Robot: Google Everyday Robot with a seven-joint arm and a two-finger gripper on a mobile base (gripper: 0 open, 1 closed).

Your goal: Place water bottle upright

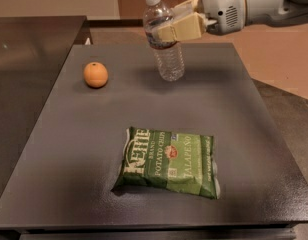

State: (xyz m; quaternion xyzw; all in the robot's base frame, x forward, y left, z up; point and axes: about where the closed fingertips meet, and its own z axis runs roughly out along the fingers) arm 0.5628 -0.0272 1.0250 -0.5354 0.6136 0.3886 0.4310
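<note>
The water bottle (pixel 164 39) is clear ribbed plastic with a white cap. It is nearly upright, cap up, leaning slightly left, at the far middle of the dark table (pixel 244 114). Its base is at or just above the tabletop; I cannot tell whether it touches. My gripper (pixel 175 28) comes in from the upper right and is shut on the water bottle around its upper body, with tan fingers (pixel 181 29) across the label area.
An orange (pixel 95 74) sits on the table's far left. A green bag of jalapeño potato chips (pixel 169 161) lies flat at the near middle. A dark counter (pixel 29 59) adjoins the table's left side.
</note>
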